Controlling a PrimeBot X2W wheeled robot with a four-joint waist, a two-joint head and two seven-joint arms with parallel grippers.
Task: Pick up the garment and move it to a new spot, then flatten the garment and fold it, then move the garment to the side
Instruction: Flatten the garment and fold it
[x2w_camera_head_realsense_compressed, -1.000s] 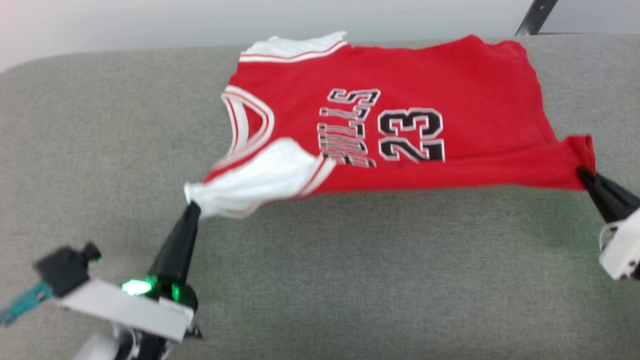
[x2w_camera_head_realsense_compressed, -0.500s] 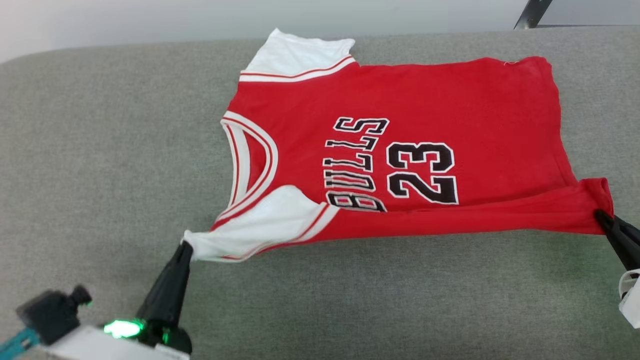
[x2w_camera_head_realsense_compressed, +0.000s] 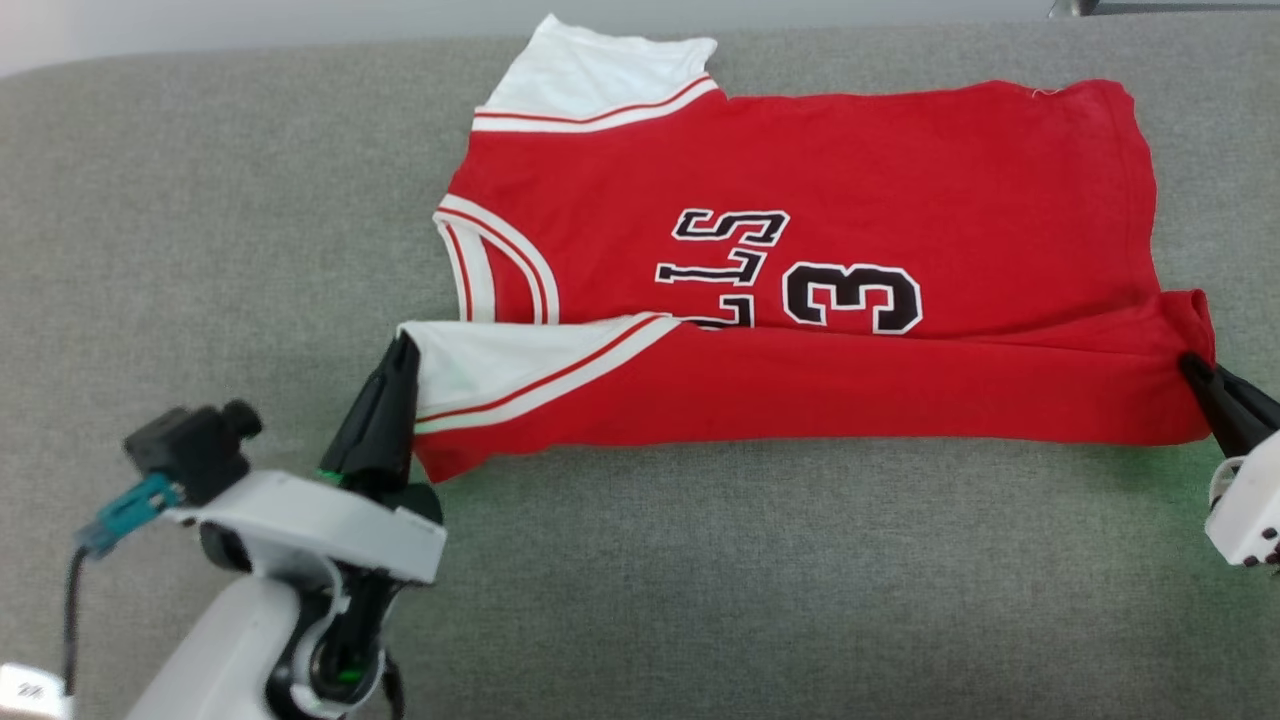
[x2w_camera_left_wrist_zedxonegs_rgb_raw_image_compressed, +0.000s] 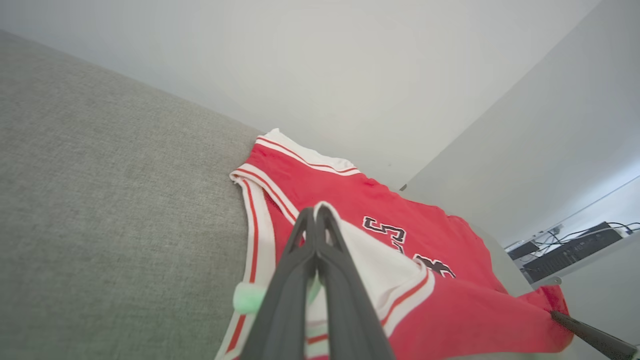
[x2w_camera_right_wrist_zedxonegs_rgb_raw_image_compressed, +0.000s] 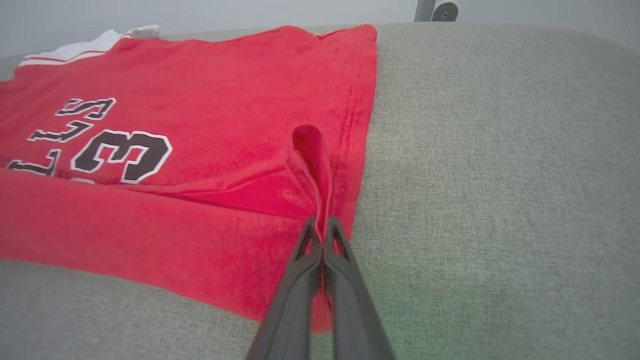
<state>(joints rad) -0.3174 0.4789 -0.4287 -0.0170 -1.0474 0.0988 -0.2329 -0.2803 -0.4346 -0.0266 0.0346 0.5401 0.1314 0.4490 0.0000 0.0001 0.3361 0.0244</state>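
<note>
Pinching the shirt at its white sleeve: left gripper; right gripper clamped on the hem corner. Near side lies folded over the print, across the middle of the cushion.

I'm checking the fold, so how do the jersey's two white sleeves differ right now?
The far sleeve lies flat and free on the grey surface; the near sleeve is pinched by the left gripper and folded onto the garment, covering part of its lettering. Both are white with red-striped trim.
</note>
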